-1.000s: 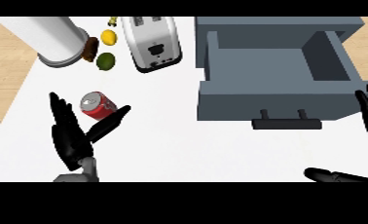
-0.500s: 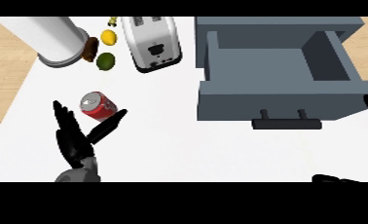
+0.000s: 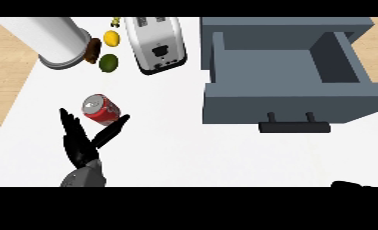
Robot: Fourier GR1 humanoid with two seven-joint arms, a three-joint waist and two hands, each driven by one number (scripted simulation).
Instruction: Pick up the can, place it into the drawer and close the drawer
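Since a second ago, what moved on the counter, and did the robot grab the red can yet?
The right hand sank toward the bottom edge; only a sliver shows at the lower right. The left hand slid slightly down and right, fingers open beside the red can, not curled round it. The can, open grey drawer, toaster, lemon and lime stayed put.

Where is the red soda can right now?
The red soda can lies on the white counter at the head view's left, just above the open left hand.
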